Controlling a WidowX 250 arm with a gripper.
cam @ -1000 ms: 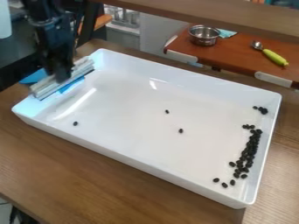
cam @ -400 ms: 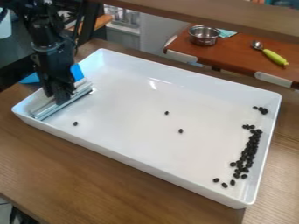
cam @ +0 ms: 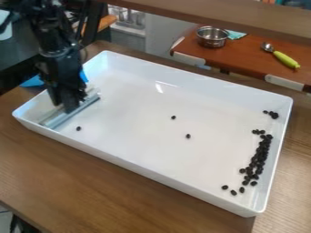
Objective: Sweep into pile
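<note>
Beans, dark and small, lie in the white tray [cam: 139,166], most of them in a long band [cam: 260,157] beside its right wall, well apart from the black gripper [cam: 72,108] at the left end. That gripper hangs down inside the tray, its fingers closed on a pale sweeping bar [cam: 77,111], which lies slantwise along the left end, low at the tray floor; whether it touches the floor I cannot tell. One bean [cam: 78,129] sits just right of the bar's near end, the closest to the gripper. Two more lie singly between gripper and band, one [cam: 173,117] farther back, the other [cam: 188,136] nearer and a little to the right. A small cluster [cam: 273,114] lies by the right wall at the far end of the band, and a few loose beans [cam: 233,192] lie at its near end. Far right, on a reddish-brown table [cam: 255,57], stand a metal bowl [cam: 213,38] and, to its right, a spoon [cam: 280,56] with a green handle.
</note>
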